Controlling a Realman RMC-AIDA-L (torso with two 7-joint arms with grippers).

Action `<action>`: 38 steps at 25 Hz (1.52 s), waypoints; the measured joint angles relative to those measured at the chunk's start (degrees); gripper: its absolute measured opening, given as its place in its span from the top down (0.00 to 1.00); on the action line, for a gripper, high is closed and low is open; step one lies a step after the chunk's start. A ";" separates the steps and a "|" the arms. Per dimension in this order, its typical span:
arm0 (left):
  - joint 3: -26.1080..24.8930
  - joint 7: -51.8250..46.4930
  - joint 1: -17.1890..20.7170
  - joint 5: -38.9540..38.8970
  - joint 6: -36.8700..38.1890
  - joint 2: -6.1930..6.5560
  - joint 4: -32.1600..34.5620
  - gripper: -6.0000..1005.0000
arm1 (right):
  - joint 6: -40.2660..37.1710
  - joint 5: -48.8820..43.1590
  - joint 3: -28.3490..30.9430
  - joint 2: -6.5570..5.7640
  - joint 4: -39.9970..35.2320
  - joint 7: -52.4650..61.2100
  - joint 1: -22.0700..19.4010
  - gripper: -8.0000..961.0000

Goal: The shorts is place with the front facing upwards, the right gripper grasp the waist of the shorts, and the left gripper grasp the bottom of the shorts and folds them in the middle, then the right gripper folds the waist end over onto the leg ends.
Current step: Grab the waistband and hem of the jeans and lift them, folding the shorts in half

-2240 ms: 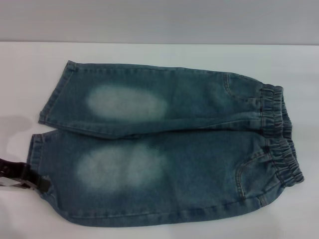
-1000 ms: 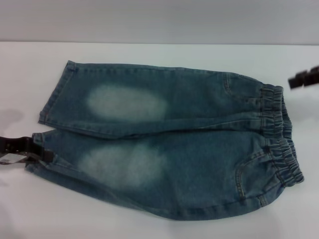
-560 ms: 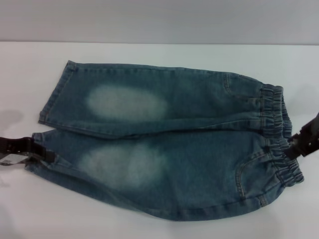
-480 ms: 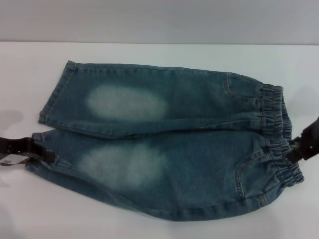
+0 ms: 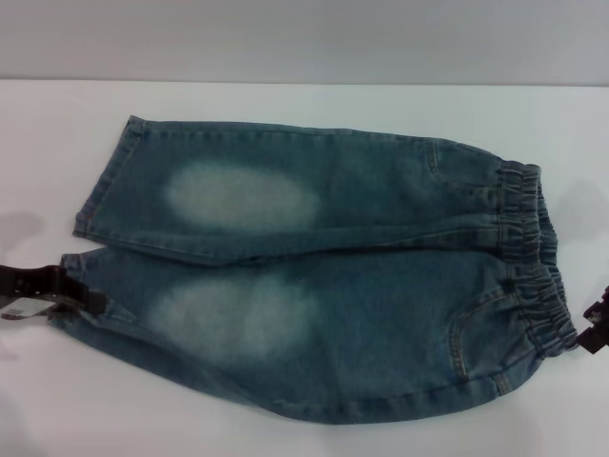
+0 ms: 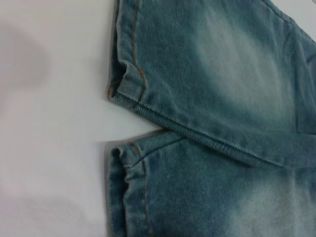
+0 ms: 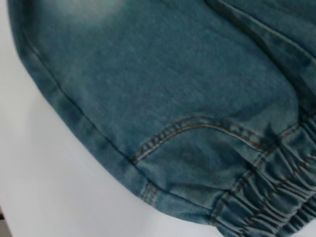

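The blue-green denim shorts (image 5: 333, 286) lie flat on the white table, front up, legs to the left. The gathered waist (image 5: 533, 248) is at the right; the wrist view shows its ruffles (image 7: 276, 197) and a stitched pocket (image 7: 197, 128). The bottom of the shorts, two tan-stitched hems (image 5: 95, 190), faces left and shows close up in the left wrist view (image 6: 131, 59). My left gripper (image 5: 90, 300) is shut on the near leg's hem, which is drawn in and creased. My right gripper (image 5: 595, 326) peeks in at the right edge, just beside the waist's near corner.
The white table (image 5: 304, 105) runs back to a grey wall (image 5: 304, 38). Bare tabletop lies behind the shorts and along the near left side (image 5: 114, 409).
My right gripper came in from the upper right and dropped along the waistband to its near corner. My left gripper first carried the near hem away from the table's front, then held still.
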 joint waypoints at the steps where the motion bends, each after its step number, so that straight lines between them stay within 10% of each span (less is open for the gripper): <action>1: 0.00 0.00 0.00 0.00 0.00 0.00 0.00 0.93 | 0.33 -0.40 0.17 0.09 0.00 0.01 -0.05 0.55; 38: -0.98 -0.32 -1.12 -0.06 -2.01 -0.02 0.06 0.93 | 4.10 -4.71 -1.49 2.55 1.34 -1.83 1.13 0.55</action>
